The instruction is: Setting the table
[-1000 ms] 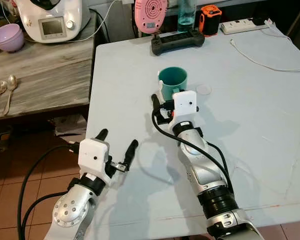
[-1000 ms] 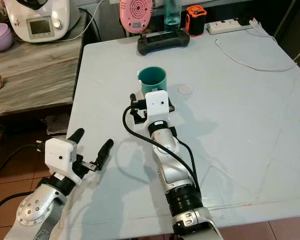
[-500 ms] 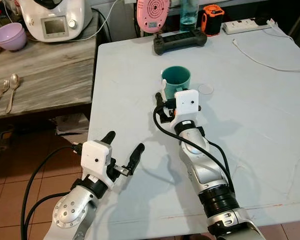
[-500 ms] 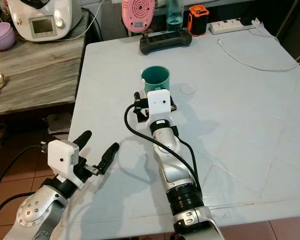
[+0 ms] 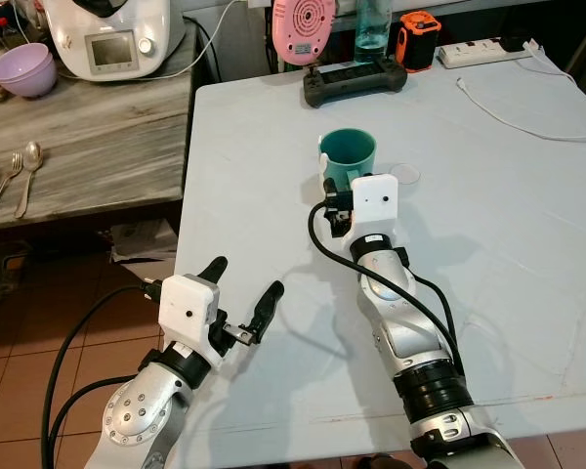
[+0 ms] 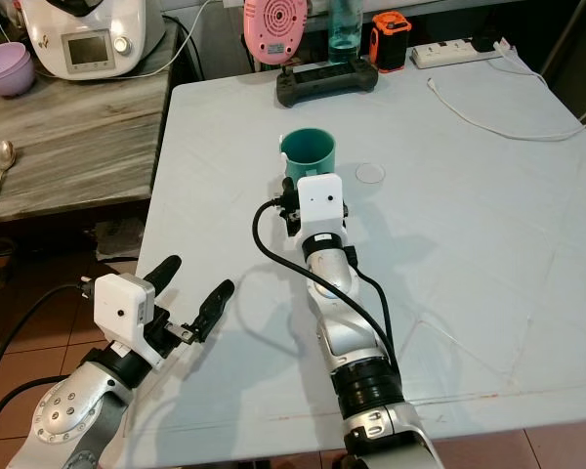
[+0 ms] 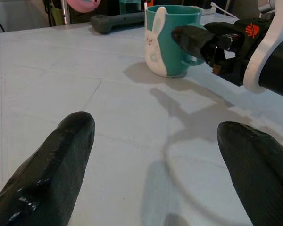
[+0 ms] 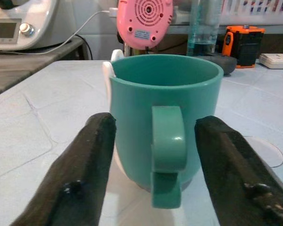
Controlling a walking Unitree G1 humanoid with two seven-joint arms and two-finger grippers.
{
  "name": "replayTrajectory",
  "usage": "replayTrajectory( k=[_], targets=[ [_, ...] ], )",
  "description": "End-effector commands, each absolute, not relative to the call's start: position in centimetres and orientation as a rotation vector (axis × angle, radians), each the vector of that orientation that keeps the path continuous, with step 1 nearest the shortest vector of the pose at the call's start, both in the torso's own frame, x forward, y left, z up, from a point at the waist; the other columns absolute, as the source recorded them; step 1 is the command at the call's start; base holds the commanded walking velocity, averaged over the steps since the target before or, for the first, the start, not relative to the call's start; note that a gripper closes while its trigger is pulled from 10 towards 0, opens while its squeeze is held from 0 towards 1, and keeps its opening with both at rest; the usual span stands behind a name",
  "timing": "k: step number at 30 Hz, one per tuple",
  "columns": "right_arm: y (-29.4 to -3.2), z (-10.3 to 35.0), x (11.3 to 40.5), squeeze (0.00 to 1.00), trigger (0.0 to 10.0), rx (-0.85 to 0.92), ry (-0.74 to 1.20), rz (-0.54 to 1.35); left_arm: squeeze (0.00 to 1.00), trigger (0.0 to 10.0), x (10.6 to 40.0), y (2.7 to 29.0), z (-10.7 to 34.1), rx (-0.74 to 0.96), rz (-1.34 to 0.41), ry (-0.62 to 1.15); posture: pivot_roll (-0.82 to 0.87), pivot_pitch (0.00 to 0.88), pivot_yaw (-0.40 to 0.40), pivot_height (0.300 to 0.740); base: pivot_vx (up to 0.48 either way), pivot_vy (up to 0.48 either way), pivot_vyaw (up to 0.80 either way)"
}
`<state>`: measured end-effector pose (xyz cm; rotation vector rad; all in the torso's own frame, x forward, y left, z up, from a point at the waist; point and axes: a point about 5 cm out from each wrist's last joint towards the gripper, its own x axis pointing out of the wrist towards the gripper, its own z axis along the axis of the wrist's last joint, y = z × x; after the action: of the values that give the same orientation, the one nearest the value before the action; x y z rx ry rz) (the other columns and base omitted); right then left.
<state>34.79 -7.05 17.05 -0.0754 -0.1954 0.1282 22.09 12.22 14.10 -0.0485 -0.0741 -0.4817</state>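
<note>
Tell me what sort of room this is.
Probably a home kitchen or dining corner: a teal mug stands on a white table, and the wooden counter beside it holds a kitchen machine, a purple bowl and cutlery.

A black controller, pink fan and orange gadget line the far edge (white cable nearby).

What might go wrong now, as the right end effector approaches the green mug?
1. The right end effector is open, with the handle of the mug between its fingers; closing on the handle alone may twist or tip the mug.
2. Pushing forward could slide the mug across the table toward the black controller.
</note>
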Motion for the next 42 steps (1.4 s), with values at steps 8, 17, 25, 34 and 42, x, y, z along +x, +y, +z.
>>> replayTrajectory(
  k=[8,17,25,34,42],
  targets=[
    [-6.9,16.8,34.9,0.0,0.0,-0.075,-0.178,0.121,0.0,10.0,22.1,12.3,13.7,-0.046,-0.484,-0.06,0.0,0.166,0.103,0.74,0.0,0.0,0.0],
    [-6.9,16.8,35.1,0.0,0.0,-0.072,-0.171,0.125,0.0,10.0,22.1,12.2,13.5,-0.049,-0.481,-0.059,0.0,0.168,0.101,0.74,0.0,0.0,0.0],
    [-7.0,16.8,35.1,0.0,0.0,-0.077,-0.171,0.128,0.0,10.0,22.1,12.2,13.5,-0.052,-0.478,-0.061,0.0,0.165,0.096,0.74,0.0,0.0,0.0],
    [-7.8,16.9,35.3,0.0,0.0,-0.094,-0.177,0.12,0.0,10.0,22.8,12.4,13.8,-0.047,-0.451,-0.093,-0.01,0.15,0.087,0.74,0.0,0.0,0.0],
    [-10.2,17.0,34.6,0.0,0.0,-0.195,-0.226,0.141,0.0,10.0,24.3,13.9,14.4,-0.027,-0.268,-0.13,-0.03,0.13,0.079,0.74,0.0,0.0,0.0]
  ],
)
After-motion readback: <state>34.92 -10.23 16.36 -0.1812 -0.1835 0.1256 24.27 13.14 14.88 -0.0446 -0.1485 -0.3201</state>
